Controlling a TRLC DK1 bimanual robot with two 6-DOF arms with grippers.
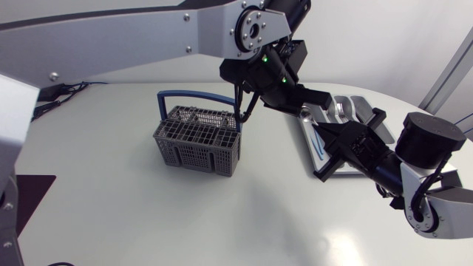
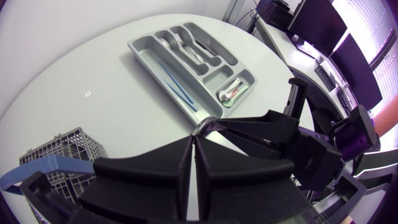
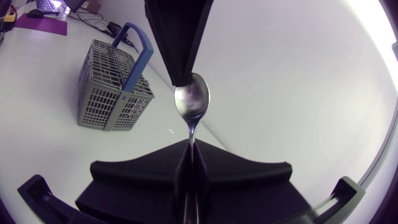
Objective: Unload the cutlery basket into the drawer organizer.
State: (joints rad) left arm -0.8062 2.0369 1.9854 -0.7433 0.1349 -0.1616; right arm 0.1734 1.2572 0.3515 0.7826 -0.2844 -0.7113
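- Both jaws are holding one spoon (image 1: 305,112) in the head view. The left jaws are squeezing together on its round end. The right jaws are squeezing together on its thin handle. It looks like one arm is passing the spoon to the other, up in the air just by the edge of the drawer organizer (image 1: 367,111).
- The left arm (image 1: 111,37) is reaching far across from its side. That is because the basket (image 1: 198,137) is sitting in the middle of the counter (image 1: 148,214), while the organizer is lying over by the right arm (image 1: 429,140).
- In the left wrist view, the left jaws are pressing flat together. Only a curved bit of the spoon (image 2: 208,123) is peeking out at their tips. The right jaws are coming in from ahead and meeting that same spot. Past them, the organizer (image 2: 149,59) is lying with some forks and spoons (image 2: 183,40) in its slots. A blue stick (image 2: 177,84) is lying in its long slot. The basket (image 2: 62,146) is sitting beside the left jaws, well apart from the organizer.
- In the right wrist view, the spoon (image 3: 191,99) is hanging with its round end pinched in the tips of the left jaws. Its handle is running down into the right jaws, which are closing tight on it. The basket (image 3: 109,87) is standing well away, with its blue handle (image 3: 134,50) sticking up. I cannot tell if anything is inside it.
- I think the right arm is taking the spoon because it is closer to the organizer. The left jaws need to let go first.
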